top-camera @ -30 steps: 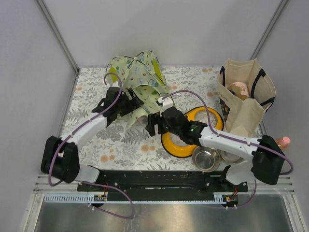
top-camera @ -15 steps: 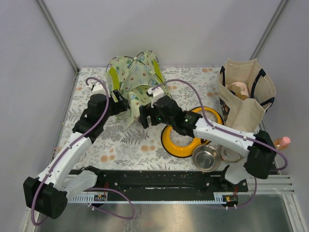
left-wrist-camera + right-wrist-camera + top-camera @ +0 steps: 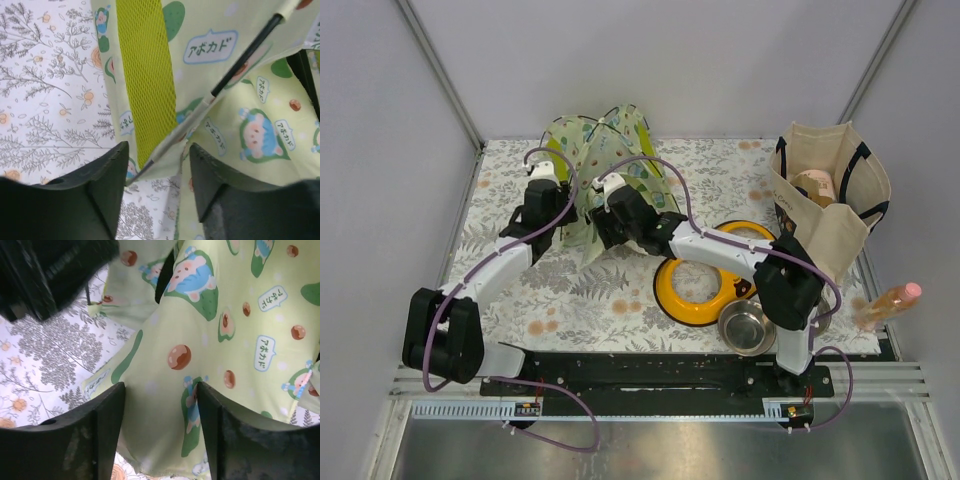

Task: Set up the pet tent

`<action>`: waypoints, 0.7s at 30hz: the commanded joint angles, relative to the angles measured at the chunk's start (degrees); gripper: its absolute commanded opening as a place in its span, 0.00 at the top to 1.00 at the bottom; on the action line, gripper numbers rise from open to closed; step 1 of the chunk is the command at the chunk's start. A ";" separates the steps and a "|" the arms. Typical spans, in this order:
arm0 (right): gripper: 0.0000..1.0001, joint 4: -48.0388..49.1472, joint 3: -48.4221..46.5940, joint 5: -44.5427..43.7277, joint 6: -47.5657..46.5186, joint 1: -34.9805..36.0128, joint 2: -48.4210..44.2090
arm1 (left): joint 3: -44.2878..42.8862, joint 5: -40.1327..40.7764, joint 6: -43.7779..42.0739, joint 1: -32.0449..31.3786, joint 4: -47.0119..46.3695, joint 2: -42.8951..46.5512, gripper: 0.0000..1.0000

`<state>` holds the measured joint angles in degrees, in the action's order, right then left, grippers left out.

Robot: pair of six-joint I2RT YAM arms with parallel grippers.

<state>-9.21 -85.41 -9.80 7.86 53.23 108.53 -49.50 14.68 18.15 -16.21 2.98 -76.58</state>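
The pet tent [image 3: 605, 160] sits crumpled at the back left of the tabletop [image 3: 570, 295]. The left claw [image 3: 156, 175] is spread apart at its pole [image 3: 245, 55] edge. The right claw [image 3: 161, 425] is spread apart over its fabric.

walls [image 3: 670, 60]: plain pale grey | tablecloth [image 3: 570, 300]: grey floral print | corner posts [image 3: 440, 75]: aluminium | light: even

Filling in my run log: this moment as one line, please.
left gripper: jaws open astride pet tent edge | right gripper: jaws open over tent fabric | nothing gripped yet
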 commanded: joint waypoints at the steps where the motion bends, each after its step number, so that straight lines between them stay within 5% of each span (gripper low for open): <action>1: 0.41 3.58 1.46 -0.66 0.31 -1.55 -0.07 | -1.22 -5.44 -0.67 2.40 -10.88 -1.47 0.56; 3: 0.55 5.42 3.22 -0.22 1.37 -2.08 -0.07 | -0.26 -8.25 -0.92 2.67 -13.08 -1.73 0.67; 8: 0.90 7.01 3.50 1.53 3.21 -4.01 1.68 | 0.89 -13.61 -4.61 2.76 -15.99 -2.26 0.76; 10: 1.00 7.45 2.79 3.03 4.44 -5.15 2.73 | 0.37 -15.89 -5.75 2.67 -15.21 -2.70 0.89; 12: 1.00 8.59 1.74 4.43 5.32 -6.21 3.61 | -0.86 -16.78 -6.46 2.76 -13.19 -3.40 1.00; 21: 1.00 8.60 -13.28 8.13 2.26 -8.14 13.89 | -2.54 -17.84 -6.90 2.76 -10.63 -4.46 1.00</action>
<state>-3.22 -94.06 -2.94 12.23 45.56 120.01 -49.80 -0.36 8.58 -13.34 -6.94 -80.25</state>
